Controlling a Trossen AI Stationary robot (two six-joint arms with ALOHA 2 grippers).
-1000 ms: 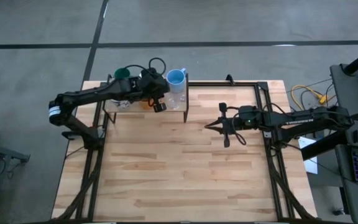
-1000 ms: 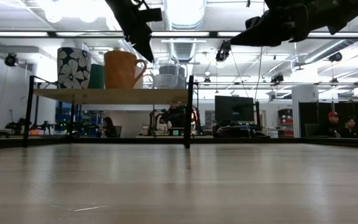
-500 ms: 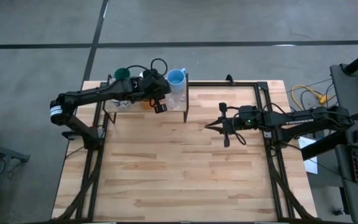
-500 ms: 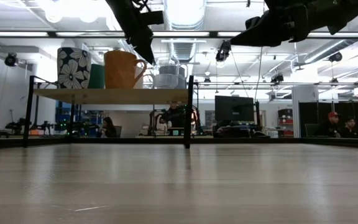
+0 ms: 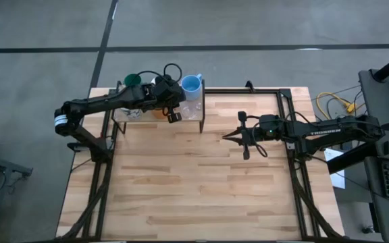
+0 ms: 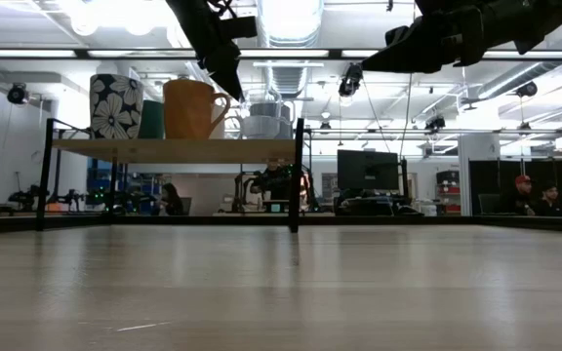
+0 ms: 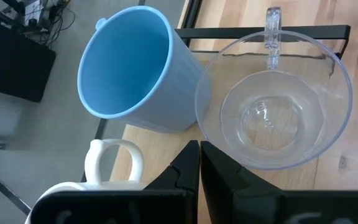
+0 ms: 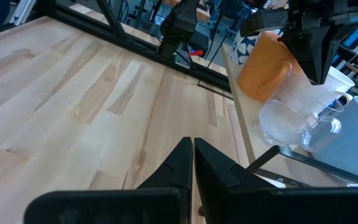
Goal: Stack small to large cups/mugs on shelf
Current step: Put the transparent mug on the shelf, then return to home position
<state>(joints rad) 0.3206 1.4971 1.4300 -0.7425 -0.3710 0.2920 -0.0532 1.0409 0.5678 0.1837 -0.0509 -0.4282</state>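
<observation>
The shelf (image 5: 128, 116) stands at the table's far left. On its board stand a light blue cup (image 7: 126, 68), a clear cup (image 7: 272, 106), an orange mug (image 6: 191, 107), a dark green cup (image 5: 133, 79) and a flower-patterned cup (image 6: 115, 105). A white mug shows its body, rim and handle (image 7: 114, 162). My left gripper (image 7: 199, 155) hangs shut above the shelf, slanting down toward the gap between the light blue and clear cups. My right gripper (image 5: 225, 136) is shut, in the air over the table's middle right, pointing toward the shelf.
Bare tabletop (image 5: 194, 182) spreads in front of the shelf and under my right gripper. Black frame rails (image 5: 286, 115) run along the table's sides. Beyond the table the low view shows a room with desks, screens and seated people.
</observation>
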